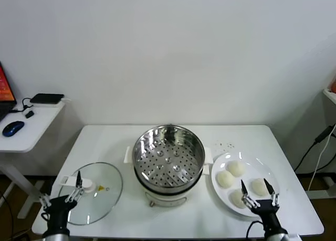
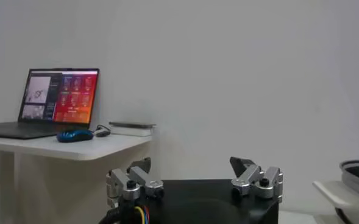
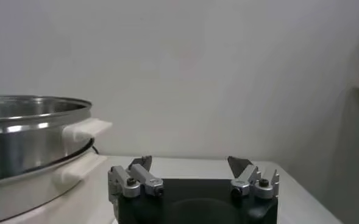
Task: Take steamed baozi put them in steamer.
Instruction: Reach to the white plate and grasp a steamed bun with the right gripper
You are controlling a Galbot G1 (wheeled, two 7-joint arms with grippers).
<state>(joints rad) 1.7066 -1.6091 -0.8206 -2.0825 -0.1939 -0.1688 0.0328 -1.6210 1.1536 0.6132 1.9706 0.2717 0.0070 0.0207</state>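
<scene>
The shiny steel steamer [image 1: 168,162] with its perforated tray stands empty at the table's middle; its rim also shows in the right wrist view [image 3: 27,131] and at the edge of the left wrist view [image 2: 357,173]. Several creamy-white baozi [image 1: 236,168] lie on a white plate [image 1: 262,165] to its right. My right gripper [image 1: 258,191] is open and empty at the table's front edge, over the plate's near side. In its own view [image 3: 190,164] the jaws stand wide apart. My left gripper [image 1: 62,191] is open and empty at the front left, also in its own view [image 2: 191,164].
A round glass lid [image 1: 92,191] lies on the table left of the steamer, under my left gripper. A side desk [image 1: 31,128] at the far left holds a laptop [image 2: 57,97], a blue mouse [image 1: 12,128] and a black device [image 1: 46,98]. A cable [image 1: 317,146] hangs at the right.
</scene>
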